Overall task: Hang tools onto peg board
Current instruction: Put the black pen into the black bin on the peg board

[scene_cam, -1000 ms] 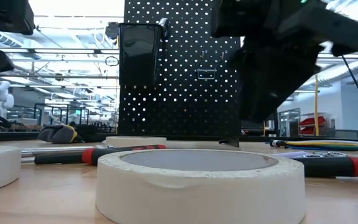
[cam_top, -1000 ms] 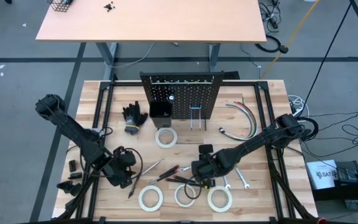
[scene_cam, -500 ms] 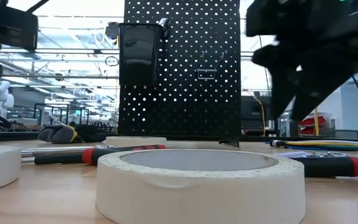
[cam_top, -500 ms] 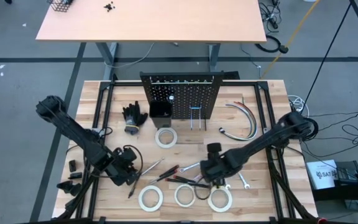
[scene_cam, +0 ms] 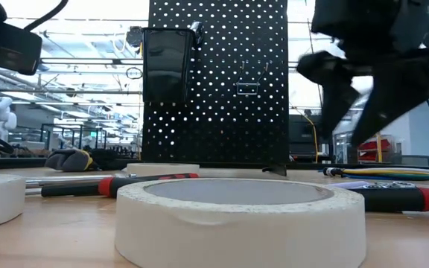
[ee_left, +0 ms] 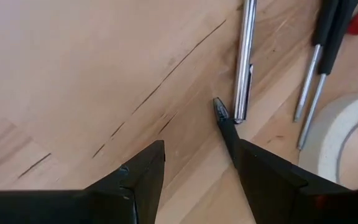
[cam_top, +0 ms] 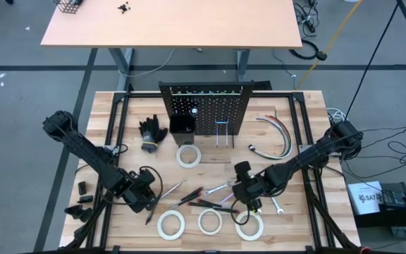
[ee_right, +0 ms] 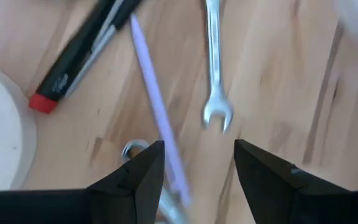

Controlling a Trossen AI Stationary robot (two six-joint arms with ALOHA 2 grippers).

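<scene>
Two half-open, empty grippers: right gripper (ee_right: pixel 194 165) over small silver open-end wrench (ee_right: pixel 215 68), seemingly crowded by red-and-black-handled screwdriver (ee_right: pixel 79 59), risking misgrasp; left gripper (ee_left: pixel 191 149) hovers nearby.

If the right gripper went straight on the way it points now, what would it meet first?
Probably the small silver wrench lying on the tabletop, just ahead of the right gripper and its open jaws; the thin purple strip lies close beside it, so depth is uncertain.

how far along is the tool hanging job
Barely started. The upright black perforated peg board shows no tools hung that I can make out. Nothing is in hand: the left gripper and the right gripper hover with jaws open and empty. Still on the tabletop: four white tape rings, one near the board, the red-and-black-handled screwdrivers and the small silver wrenches.
</scene>
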